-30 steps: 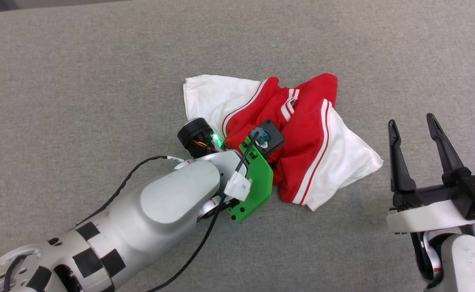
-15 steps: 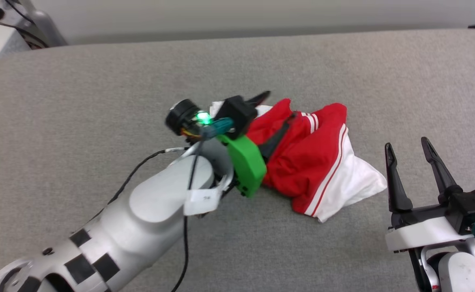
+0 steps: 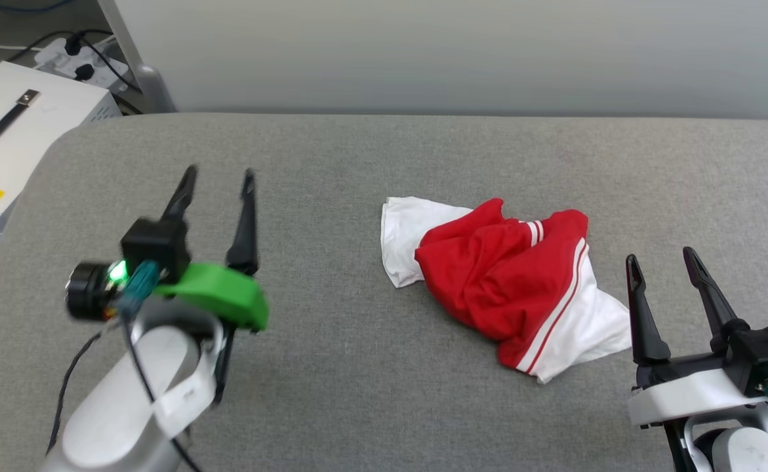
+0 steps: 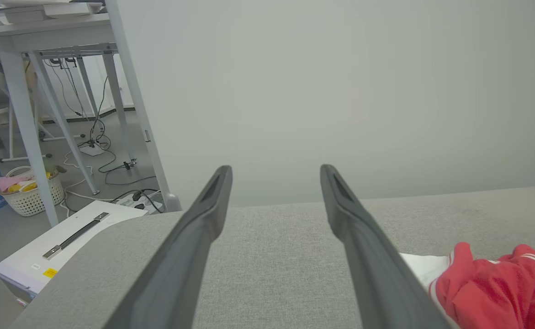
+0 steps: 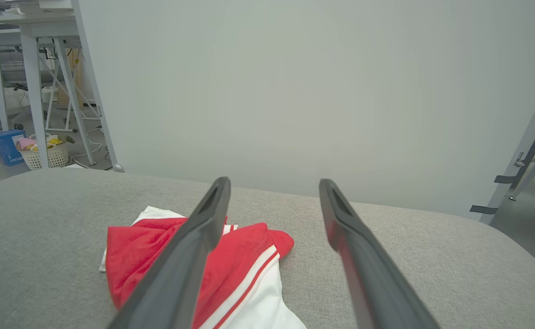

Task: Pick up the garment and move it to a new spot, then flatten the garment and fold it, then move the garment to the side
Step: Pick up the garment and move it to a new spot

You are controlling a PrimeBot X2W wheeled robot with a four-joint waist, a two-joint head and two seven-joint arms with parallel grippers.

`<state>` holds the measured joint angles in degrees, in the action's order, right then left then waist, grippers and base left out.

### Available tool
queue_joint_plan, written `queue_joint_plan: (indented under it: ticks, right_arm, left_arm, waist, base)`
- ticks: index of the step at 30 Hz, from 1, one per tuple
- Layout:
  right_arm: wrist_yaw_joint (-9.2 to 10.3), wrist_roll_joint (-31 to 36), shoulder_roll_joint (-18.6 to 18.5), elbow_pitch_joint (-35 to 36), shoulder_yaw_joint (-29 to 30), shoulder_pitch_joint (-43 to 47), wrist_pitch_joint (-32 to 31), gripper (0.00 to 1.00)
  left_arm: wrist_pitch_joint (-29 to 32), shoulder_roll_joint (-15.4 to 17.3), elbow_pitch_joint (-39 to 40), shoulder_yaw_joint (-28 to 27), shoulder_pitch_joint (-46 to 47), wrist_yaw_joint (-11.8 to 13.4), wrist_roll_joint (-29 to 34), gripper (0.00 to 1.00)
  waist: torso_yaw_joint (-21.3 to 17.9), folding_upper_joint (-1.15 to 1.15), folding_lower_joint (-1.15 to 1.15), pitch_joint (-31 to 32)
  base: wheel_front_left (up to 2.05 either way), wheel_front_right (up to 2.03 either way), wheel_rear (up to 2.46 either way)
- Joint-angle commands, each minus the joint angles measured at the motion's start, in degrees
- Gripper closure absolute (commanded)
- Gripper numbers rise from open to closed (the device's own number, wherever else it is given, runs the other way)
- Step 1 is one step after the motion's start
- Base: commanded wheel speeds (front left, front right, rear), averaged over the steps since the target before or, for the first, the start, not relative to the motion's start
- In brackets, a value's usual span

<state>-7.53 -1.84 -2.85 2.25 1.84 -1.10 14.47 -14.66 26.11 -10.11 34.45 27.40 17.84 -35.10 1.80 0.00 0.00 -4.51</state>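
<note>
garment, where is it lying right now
In the head view the garment lies crumpled on the grey surface, right of centre, nearer the right gripper than the left gripper.

Head overhead; wrists low; garment (image 3: 502,282) shared

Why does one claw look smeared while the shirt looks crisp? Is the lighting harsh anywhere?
Head view: the left gripper is blurred, while the garment and right gripper are sharp. Both wrist views: soft, even light, no glare, only faint shadows.
</note>
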Motion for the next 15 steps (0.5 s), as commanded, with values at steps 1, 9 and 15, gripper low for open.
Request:
queue_joint_plan:
  ticks: [1, 9, 15]
  right_arm:
    - [0.04, -0.64, -0.03, -0.2, 0.23, 0.93, 0.52, 0.0]
    - [0.04, -3.44, -0.03, -1.88, -0.39, 2.53, 0.52, 0.0]
    - [0.04, -5.78, -0.03, -4.44, -0.96, 4.88, 0.52, 0.0]
  left_arm:
    - [-0.32, 0.09, 1.35, -2.51, -3.49, 0.1, 1.65, 0.0]
    - [-0.33, -3.93, 6.21, -16.06, -19.77, -4.72, 8.3, 0.0]
    - [-0.33, -10.39, 4.31, -23.09, -27.88, -10.62, 13.96, 0.0]
  waist:
    - [0.69, 0.0, 0.0, 1.21]
    - [0.6, 0.0, 0.0, 3.28]
    - [0.45, 0.0, 0.0, 4.68]
  base:
    - [0.0, 0.0, 0.0]
    - [0.0, 0.0, 0.0]
    - [0.0, 0.0, 0.0]
